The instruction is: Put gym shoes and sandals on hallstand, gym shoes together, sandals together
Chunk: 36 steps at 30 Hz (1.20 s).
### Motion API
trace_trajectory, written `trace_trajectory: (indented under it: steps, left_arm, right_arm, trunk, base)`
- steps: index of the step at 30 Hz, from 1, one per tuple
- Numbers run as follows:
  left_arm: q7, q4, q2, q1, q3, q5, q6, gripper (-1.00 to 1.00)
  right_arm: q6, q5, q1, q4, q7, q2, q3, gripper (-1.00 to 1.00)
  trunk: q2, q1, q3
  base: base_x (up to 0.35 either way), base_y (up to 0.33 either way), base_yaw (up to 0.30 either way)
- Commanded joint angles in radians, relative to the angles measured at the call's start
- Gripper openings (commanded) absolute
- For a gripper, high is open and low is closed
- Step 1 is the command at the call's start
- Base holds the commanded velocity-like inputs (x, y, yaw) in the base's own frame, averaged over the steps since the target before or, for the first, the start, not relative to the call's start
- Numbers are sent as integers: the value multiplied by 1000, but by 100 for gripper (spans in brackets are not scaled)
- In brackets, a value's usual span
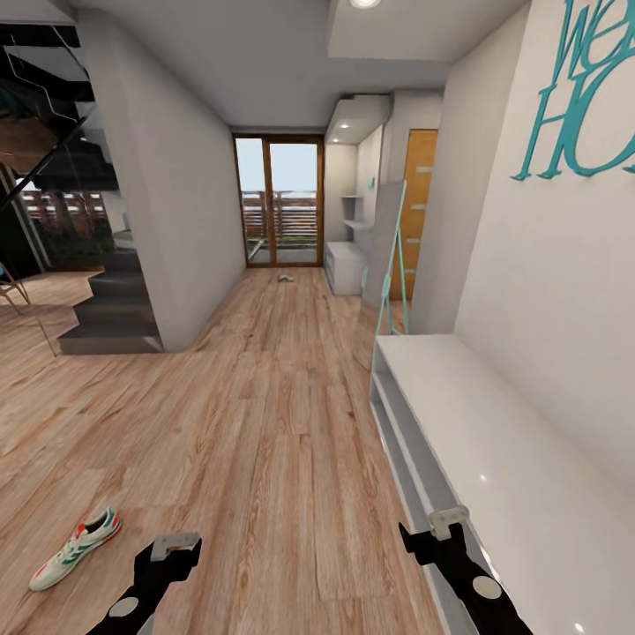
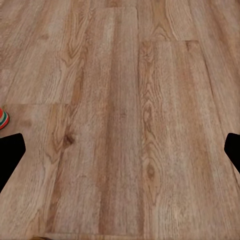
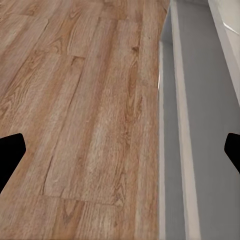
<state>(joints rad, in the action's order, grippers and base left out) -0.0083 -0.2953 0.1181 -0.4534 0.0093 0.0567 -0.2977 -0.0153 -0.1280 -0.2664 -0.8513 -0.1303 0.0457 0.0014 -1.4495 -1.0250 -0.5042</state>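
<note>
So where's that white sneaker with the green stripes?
In the head view, the white sneaker lies on the wood-plank floor at lower left, just beyond the left gripper.

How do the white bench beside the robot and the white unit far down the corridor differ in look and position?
The near white bench lies along the right wall beside the right end effector; the far white unit stands near the glass door.
The near bench has lettering on the wall above it; the far unit has white floating shelves above it.
The near bench shows open shelf levels; the far unit's front is too small to judge.
Both are low, white, and stand on the wood floor.
</note>
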Motion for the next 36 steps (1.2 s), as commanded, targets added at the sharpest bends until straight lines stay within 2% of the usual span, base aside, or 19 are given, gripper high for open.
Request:
trace_trajectory:
  steps: [1, 9, 23, 36]
  left_arm:
    - [-1, 1, 0, -1, 0, 6, -3, 100]
    - [-1, 1, 0, -1, 0, 6, -3, 100]
    - [-1, 1, 0, -1, 0, 6, -3, 100]
    - [-1, 1, 0, -1, 0, 6, -4, 100]
  right_arm:
    - [-2, -10, 0, 0, -2, 0, 0, 100]
    - [-2, -10, 0, 0, -2, 0, 0, 100]
    - [-2, -10, 0, 1, -2, 0, 2, 100]
    - [-2, -10, 0, 1, -2, 0, 2, 100]
  trunk:
    - [0, 0, -1]
    - [0, 0, -1]
    - [0, 0, -1]
    - [0, 0, -1]
  base:
    - [94, 0, 0]
    - [181, 0, 0]
    - [296, 0, 0]
    - [62, 0, 0]
